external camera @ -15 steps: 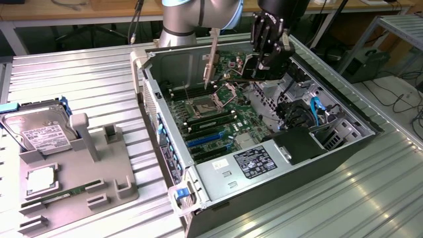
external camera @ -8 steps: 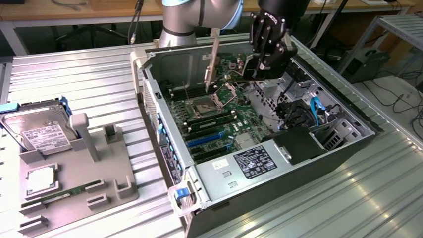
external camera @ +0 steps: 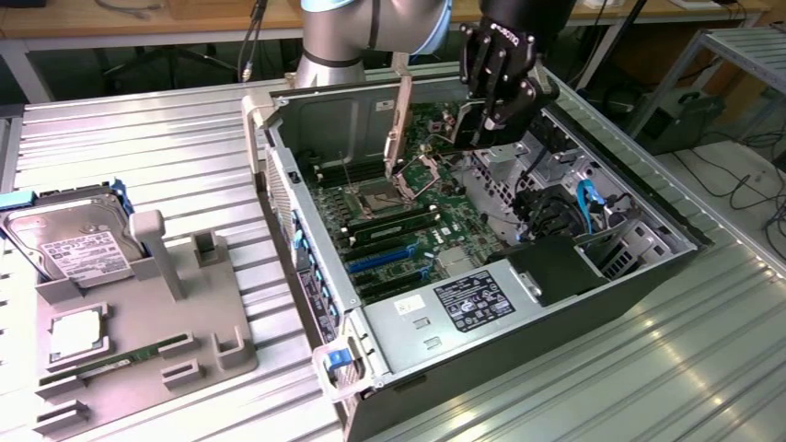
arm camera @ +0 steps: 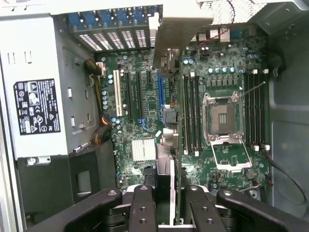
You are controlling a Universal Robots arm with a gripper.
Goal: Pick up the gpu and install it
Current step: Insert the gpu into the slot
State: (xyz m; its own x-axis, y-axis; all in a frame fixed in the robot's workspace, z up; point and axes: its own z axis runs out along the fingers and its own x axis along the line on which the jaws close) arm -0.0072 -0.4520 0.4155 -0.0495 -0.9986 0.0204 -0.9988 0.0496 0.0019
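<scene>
1. The gripper [external camera: 491, 120] [arm camera: 171, 212] hangs over the open case [external camera: 406, 387], above the far part of it, close to the arm's base.
2. Its two fingers [arm camera: 142, 208] are partly closed and press on both faces of the gpu [external camera: 465, 124] [arm camera: 177, 36]. The card is gripped between them.
3. The gpu stands on its edge. In the wrist view it runs away from the fingers, with the pale bracket at its far end and a dark fan part close to the fingers.
4. The card is over the board [external camera: 393, 216] [arm camera: 140, 130], between the blue slots [external camera: 383, 264] [arm camera: 160, 92] and the long memory slots beside the socket [external camera: 375, 198] [arm camera: 222, 116]. Whether its lower edge touches the board, one cannot tell.
5. The socket is open, with its frame folded back.
6. The power supply [external camera: 430, 322] [arm camera: 34, 63], with a black label, sits at the near end of the case.
7. The case lies on its side in the middle of the worktop [external camera: 147, 147], nearer to the exterior view's right edge.
8. A grey holder [external camera: 135, 304] lies at the exterior view's left edge of the worktop, well apart from the case. In it a hard drive [external camera: 74, 239] leans tilted, and a RAM stick [external camera: 117, 356] lies at the near side.
</scene>
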